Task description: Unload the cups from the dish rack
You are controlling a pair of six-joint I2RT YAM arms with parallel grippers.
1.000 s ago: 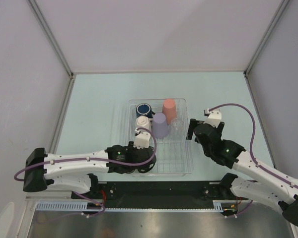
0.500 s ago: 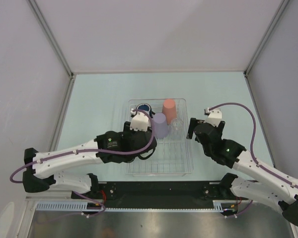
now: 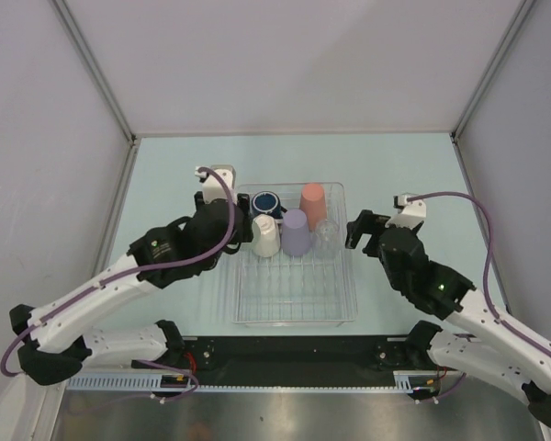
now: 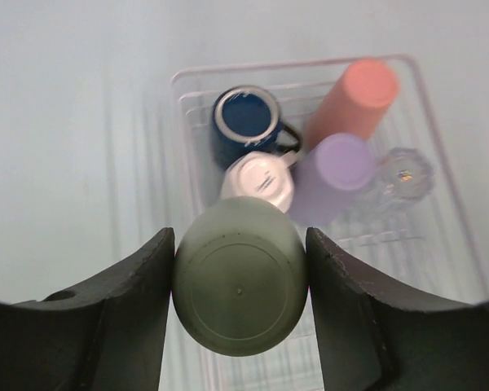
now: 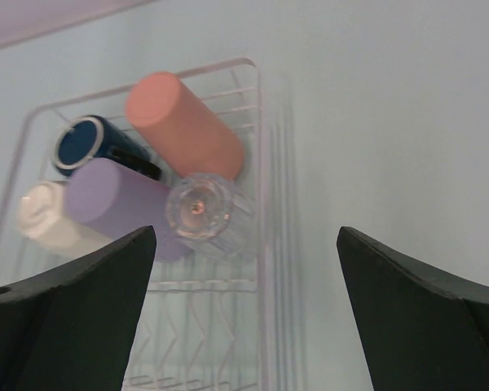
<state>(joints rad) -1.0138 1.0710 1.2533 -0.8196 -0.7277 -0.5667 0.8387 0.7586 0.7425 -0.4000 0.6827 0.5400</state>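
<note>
The sage green cup (image 4: 239, 287) is gripped in the left pincer (image 4: 239, 240). The two dark fingers (image 4: 130, 318) press on its sides, and its flat round base faces the wrist camera. The base is matte, with a faint moulded ring and a tiny centre dot. In the top view the left arm hides this cup. There the left pincer (image 3: 217, 184) hangs by the far left corner of the dish rack (image 3: 303, 294).

The other five cups stand bunched at the far end of the rack:
- The dark blue mug (image 3: 266, 200) is in the far left corner, with a pale rim and its handle turned right, towards the lavender tumbler, and the cream-white mug (image 3: 265, 237) just beside it.
- The lavender tumbler (image 3: 297, 231) touches the cream mug's right side.
- The salmon-orange tumbler (image 3: 313, 204) rises behind the lavender one.
- The clear glass (image 3: 325, 231) sits by the right wall, base up, its ribbed foot catching light.

The tumblers are smooth, opaque and slightly tapered.

The rack is a clear plastic tray with rounded corners and a thin wire grid. Its near half is bare wire.

The right pincer (image 3: 356, 230) hangs just outside the rack's right wall. Its fingers (image 5: 73, 309) are spread wide and grip nothing.

The rack rests on a pale blue-green tabletop (image 3: 174, 175) enclosed by plain grey-white panels (image 3: 294, 64) in metal framing. Purple cables (image 3: 441, 195) loop along both white-and-black arms.
</note>
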